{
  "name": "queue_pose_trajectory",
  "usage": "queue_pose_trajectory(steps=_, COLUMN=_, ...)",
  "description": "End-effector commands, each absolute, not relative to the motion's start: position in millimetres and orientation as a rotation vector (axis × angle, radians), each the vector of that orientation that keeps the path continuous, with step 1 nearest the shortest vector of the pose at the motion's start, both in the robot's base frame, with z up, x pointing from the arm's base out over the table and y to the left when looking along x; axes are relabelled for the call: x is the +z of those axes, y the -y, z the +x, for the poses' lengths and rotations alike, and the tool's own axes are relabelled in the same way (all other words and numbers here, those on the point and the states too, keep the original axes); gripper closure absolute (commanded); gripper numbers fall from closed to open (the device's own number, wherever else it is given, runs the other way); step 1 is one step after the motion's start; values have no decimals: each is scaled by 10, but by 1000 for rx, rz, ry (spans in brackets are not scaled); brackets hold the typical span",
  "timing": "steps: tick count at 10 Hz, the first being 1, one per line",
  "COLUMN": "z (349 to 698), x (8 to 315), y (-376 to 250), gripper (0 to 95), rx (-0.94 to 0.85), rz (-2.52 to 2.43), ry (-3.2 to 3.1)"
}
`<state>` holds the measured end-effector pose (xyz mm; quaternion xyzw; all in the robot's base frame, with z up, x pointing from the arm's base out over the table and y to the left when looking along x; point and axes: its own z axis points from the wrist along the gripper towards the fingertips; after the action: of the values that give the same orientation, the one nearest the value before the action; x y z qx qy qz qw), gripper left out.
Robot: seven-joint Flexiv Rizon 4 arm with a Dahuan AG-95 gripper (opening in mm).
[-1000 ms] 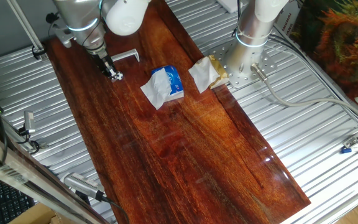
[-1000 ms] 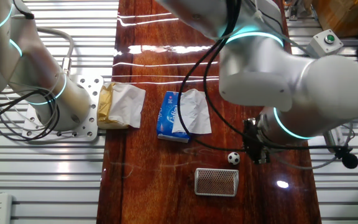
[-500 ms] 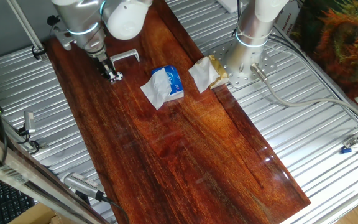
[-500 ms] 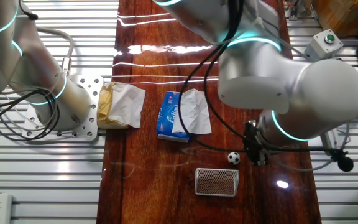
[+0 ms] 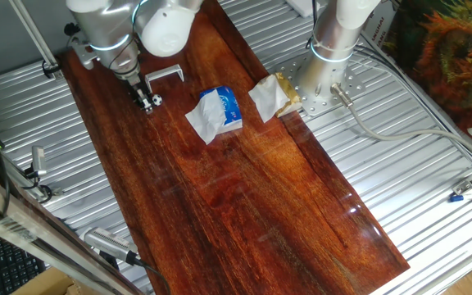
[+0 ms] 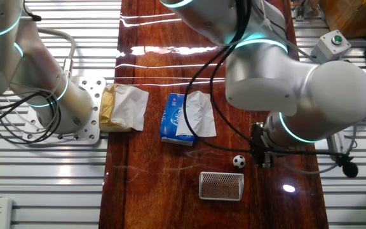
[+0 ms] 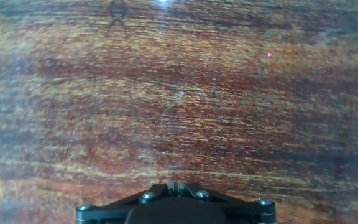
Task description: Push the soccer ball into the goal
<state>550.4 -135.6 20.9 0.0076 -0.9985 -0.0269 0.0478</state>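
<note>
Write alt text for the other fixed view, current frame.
A tiny soccer ball sits on a dark wooden table, just beside the arm's end effector and just above the small white goal. Further up lie a blue tissue packet and crumpled white-and-tan paper.

Bulky white-grey arm (image 6: 297, 83) with glowing cyan joint rings, black cables, dark pincer (image 6: 263, 157).

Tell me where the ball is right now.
In the other fixed view the ball sits on the table just left of the gripper, above the goal and below the tissue packet.
</note>
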Motion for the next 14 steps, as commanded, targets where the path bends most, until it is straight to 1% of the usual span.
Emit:
queue_pose_trajectory(steps=1, z=5456, x=221, y=1359, gripper=950, rx=-81, rz=-122, ry=3012)
queue_pose_trajectory(steps=3, z=5406, x=233, y=1359, gripper=950, rx=-90, rz=-135, ry=2997)
queue_pose_trajectory(steps=6, z=5318, x=174, y=1383, gripper=950, rx=-94, rz=-209, ry=2991)
queue_pose_trajectory(steps=8, z=5322, x=148, y=1367, gripper=950, rx=-84, rz=-277, ry=2985)
queue_pose_trajectory(steps=9, z=5328, x=134, y=1356, gripper=760, rx=-91, rz=-262, ry=2985)
queue_pose_trajectory(steps=10, z=5322, x=124, y=1354, gripper=760, rx=-100, rz=-238, ry=2987)
queue_pose_trajectory(steps=11, z=5300, x=112, y=1361, gripper=190, rx=-125, rz=-215, ry=2986)
queue_pose_trajectory(steps=12, z=5266, x=95, y=1371, gripper=190, rx=-122, rz=-209, ry=2981)
queue_pose_trajectory(steps=13, z=5229, x=78, y=1382, gripper=0, rx=-116, rz=-221, ry=2967)
queue_pose_trajectory(steps=14, z=5204, x=66, y=1388, gripper=0, rx=-113, rz=-227, ry=2964)
